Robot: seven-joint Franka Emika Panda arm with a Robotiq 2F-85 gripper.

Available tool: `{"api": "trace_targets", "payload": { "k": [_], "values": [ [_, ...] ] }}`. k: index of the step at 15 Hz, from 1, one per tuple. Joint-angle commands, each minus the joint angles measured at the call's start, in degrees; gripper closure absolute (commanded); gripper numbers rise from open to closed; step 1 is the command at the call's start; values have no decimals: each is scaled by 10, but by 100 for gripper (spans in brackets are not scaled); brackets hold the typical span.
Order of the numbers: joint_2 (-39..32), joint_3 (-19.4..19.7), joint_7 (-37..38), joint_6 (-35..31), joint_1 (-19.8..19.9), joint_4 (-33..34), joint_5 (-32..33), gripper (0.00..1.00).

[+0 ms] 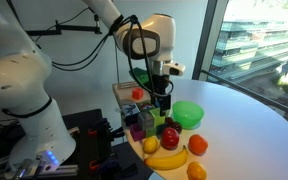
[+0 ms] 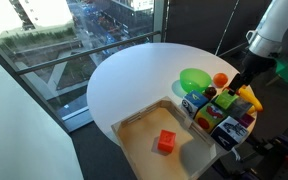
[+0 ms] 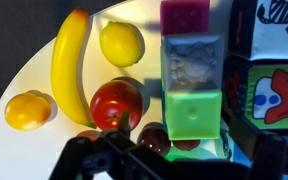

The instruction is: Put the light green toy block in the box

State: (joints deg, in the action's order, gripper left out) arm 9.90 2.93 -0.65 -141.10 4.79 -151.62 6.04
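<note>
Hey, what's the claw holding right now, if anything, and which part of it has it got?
Nothing is held. The claw hangs open, and the light green toy block lies just beyond its fingertips, not gripped on any side.

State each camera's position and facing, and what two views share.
Exterior view: beside the robot's base, facing across the table; arm and gripper show.
Exterior view: high, looking down into the box; arm's end shows.
Wrist view: down onto the light green toy block; fingers show.
Both exterior views share the green bowl.
</note>
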Motion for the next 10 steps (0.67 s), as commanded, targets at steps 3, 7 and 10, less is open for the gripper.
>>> {"api": "trace_targets", "payload": {
  "k": [3,7,10],
  "values": [
    [-25,-15,57,-30,2,4,57,0],
    [-42,-23,92,-40,-2,7,86,0],
    [-52,-27,112,-48,-5,9,102,0]
  ]
}}
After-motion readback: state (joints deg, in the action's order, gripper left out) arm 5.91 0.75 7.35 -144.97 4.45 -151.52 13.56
